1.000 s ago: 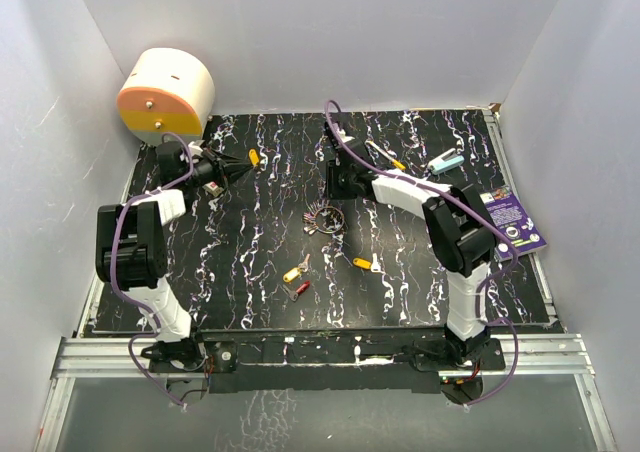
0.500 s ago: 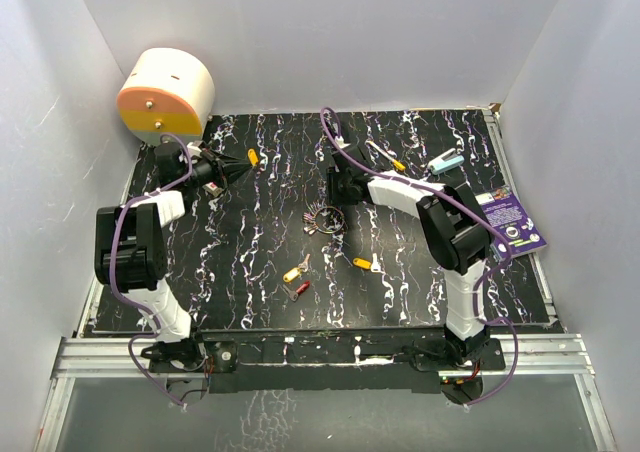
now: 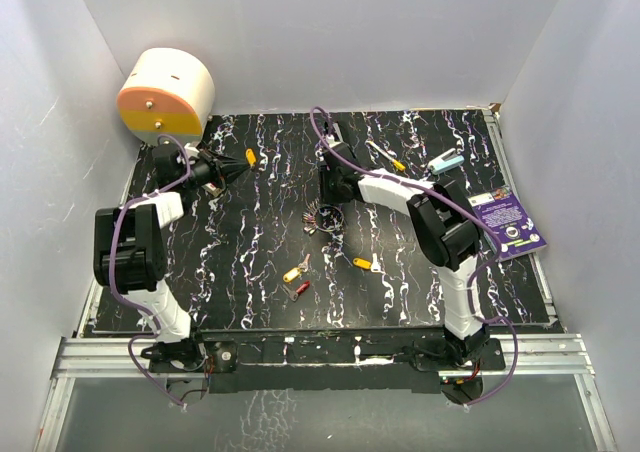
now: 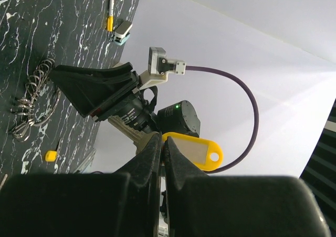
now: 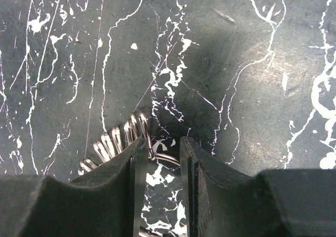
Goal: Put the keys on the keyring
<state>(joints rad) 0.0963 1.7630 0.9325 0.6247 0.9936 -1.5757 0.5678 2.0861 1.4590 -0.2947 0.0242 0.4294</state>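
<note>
My left gripper [image 3: 236, 168] hangs above the mat's far left, shut on a key with a yellow plastic head [image 3: 251, 157]. The yellow head [image 4: 195, 151] sticks out beside the fingertips in the left wrist view. The keyring [image 3: 323, 217], a thin silver ring with a fanned bunch of silver loops [image 5: 113, 141], lies mid-mat. My right gripper [image 5: 163, 142] is down over it, jaws a little apart and straddling the ring's wire [image 5: 167, 157]. A yellow key [image 3: 292, 273], a red key [image 3: 303, 287] and another yellow key [image 3: 363, 263] lie on the mat nearer the bases.
An orange-and-white drum [image 3: 167, 92] stands at the far left corner. A white stick with a yellow handle [image 3: 385, 155], a light-blue item [image 3: 447, 162] and a purple card [image 3: 510, 222] lie at the right. White walls enclose the mat.
My right gripper has lowered a little, over the keyring. The left gripper with its yellow key has barely moved.
</note>
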